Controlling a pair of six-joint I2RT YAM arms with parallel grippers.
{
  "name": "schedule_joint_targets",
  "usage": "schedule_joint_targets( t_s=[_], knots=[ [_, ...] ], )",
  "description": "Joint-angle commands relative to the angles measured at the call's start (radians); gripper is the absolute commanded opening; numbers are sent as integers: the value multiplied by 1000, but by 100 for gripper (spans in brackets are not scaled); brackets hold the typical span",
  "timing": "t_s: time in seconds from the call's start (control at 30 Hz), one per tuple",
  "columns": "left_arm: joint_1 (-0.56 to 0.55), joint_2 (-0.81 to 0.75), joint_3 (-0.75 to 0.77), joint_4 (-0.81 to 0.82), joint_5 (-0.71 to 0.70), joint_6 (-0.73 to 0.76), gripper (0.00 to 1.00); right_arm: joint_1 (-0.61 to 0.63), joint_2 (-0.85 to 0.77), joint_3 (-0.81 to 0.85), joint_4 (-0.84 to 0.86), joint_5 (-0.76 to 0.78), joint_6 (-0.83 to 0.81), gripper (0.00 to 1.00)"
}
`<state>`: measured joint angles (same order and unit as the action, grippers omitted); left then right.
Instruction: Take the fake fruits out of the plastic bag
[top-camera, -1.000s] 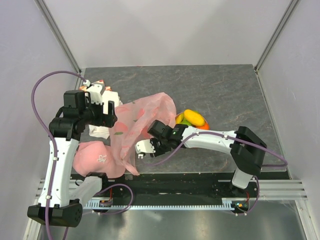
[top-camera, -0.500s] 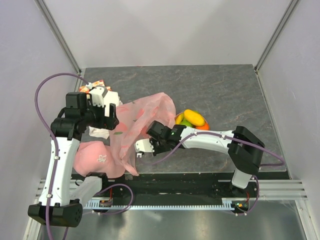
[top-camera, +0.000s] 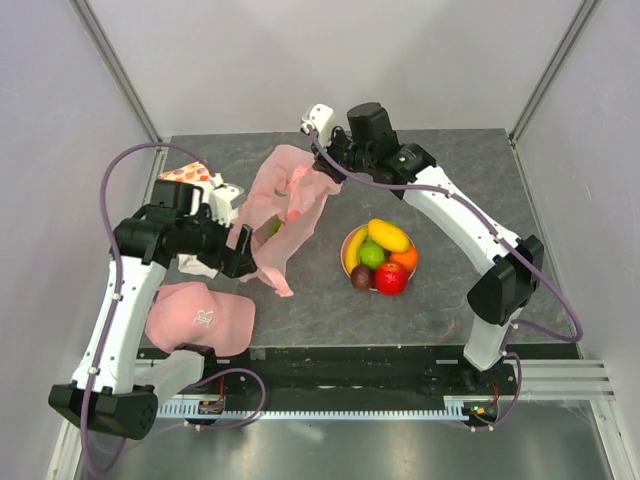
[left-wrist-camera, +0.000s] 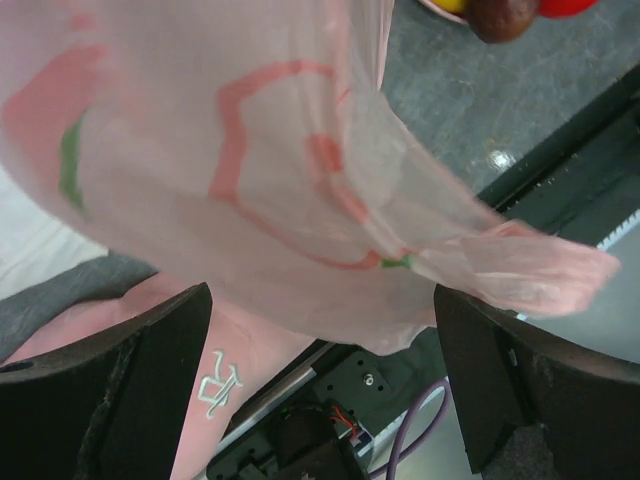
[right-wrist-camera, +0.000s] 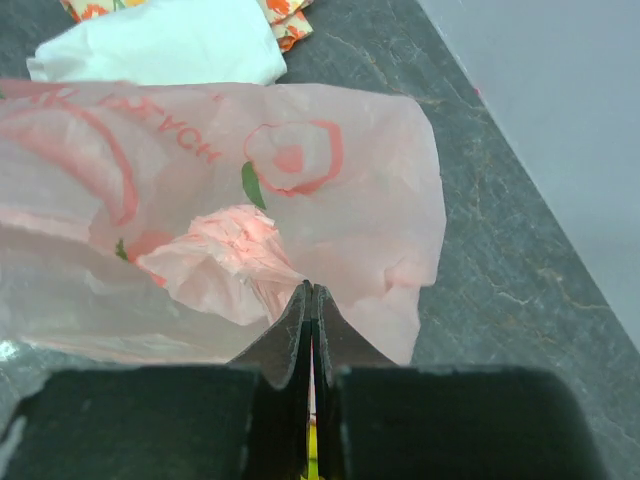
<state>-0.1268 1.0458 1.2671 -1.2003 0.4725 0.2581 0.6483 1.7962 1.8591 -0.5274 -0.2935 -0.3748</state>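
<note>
The pale-pink plastic bag (top-camera: 285, 205) hangs stretched from the far middle of the table down to the left. My right gripper (top-camera: 325, 178) is shut on a bunched fold of its film (right-wrist-camera: 245, 250), fingertips pinched together (right-wrist-camera: 312, 292). My left gripper (top-camera: 236, 250) stands open at the bag's lower part; the film (left-wrist-camera: 250, 150) drapes just beyond its wide-apart fingers (left-wrist-camera: 110, 390). The fake fruits lie on a pink plate (top-camera: 345, 250): mango (top-camera: 388, 236), banana (top-camera: 354, 250), green apple (top-camera: 372, 255), orange (top-camera: 404, 260), red apple (top-camera: 390, 278), plum (top-camera: 361, 277). A green patch (top-camera: 272, 226) shows through the bag.
A pink cap with a logo (top-camera: 200, 318) lies at the near left, under my left arm. White cloth (top-camera: 225, 200) and a fruit-printed cloth (top-camera: 185, 173) sit at the far left. Side walls close in the table.
My right gripper shut on the bag and carried it up toward the far side, uncovering the plate of fruits. My left gripper moved right and nearer, to the bag's lower part.
</note>
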Motion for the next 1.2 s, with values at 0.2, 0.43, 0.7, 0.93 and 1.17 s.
schedule_joint_targets(
  t_s=[0.2, 0.43, 0.7, 0.93, 1.17],
  knots=[
    [-197, 177, 54, 68, -146, -37, 99, -2, 37, 8, 58, -85, 185, 0],
    [-227, 252, 112, 81, -152, -60, 87, -6, -23, -64, 87, -50, 191, 0],
    [-198, 259, 179, 252, -319, 122, 2, -99, -26, -43, 139, 45, 246, 0],
    [-180, 431, 472, 417, -304, 187, 2, -265, 22, 89, 147, 37, 280, 0],
    [-181, 315, 425, 346, -135, 348, 2, -242, -246, -239, 104, -62, 228, 0]
  ],
)
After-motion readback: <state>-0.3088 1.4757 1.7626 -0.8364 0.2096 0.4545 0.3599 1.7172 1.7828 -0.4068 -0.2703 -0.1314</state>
